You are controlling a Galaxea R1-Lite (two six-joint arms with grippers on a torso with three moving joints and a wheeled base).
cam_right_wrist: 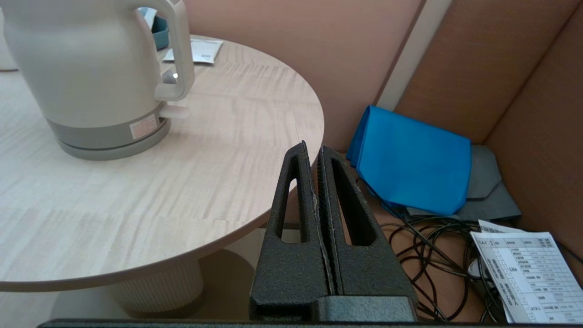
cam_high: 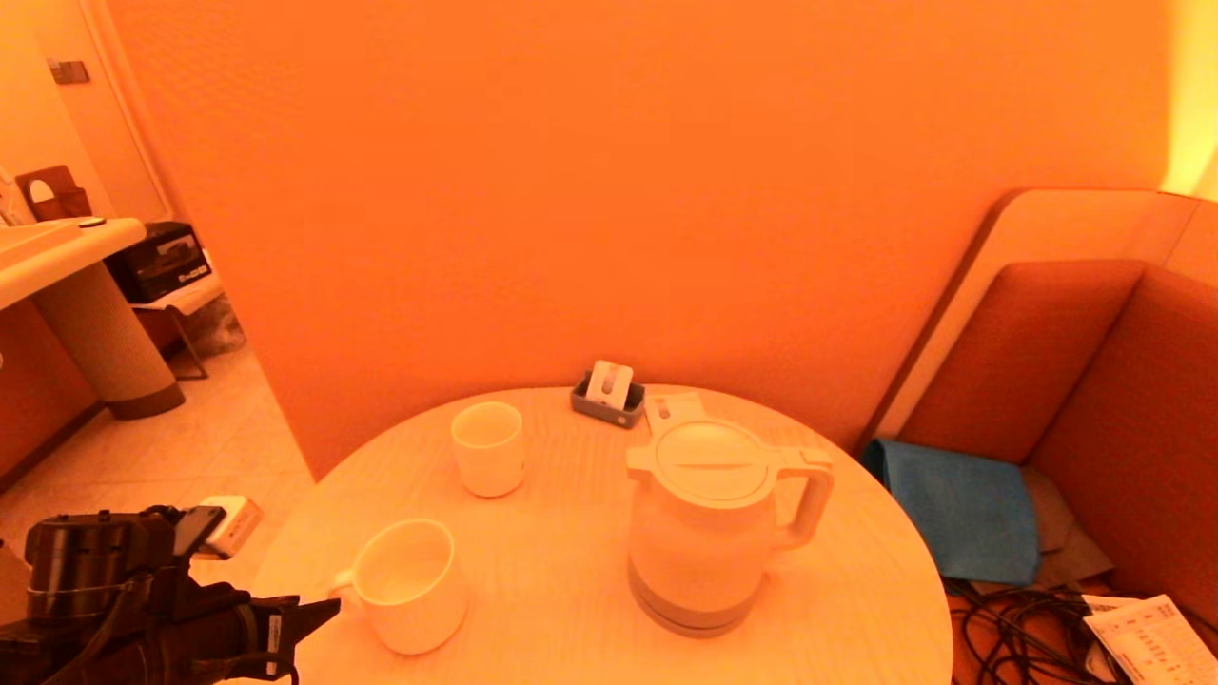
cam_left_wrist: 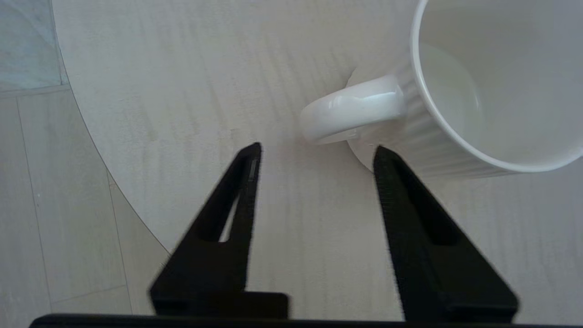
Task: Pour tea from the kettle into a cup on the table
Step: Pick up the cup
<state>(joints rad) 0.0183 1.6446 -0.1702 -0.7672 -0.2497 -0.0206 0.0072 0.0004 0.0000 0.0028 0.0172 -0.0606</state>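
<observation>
Round wooden desk (cam_high: 571, 571): left gripper (cam_left_wrist: 316, 152), jaws apart, beside mug (cam_left_wrist: 478, 91) handle; kettle (cam_high: 709, 523) well apart; right gripper (cam_right_wrist: 313, 148) closed.

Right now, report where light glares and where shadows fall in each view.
Head view: a bright glow on the wall at upper right, and no hard shadows on the table. Left wrist view: a glare streak along the mug handle. Right wrist view: deep shadow under the tabletop, around the pedestal.
</observation>
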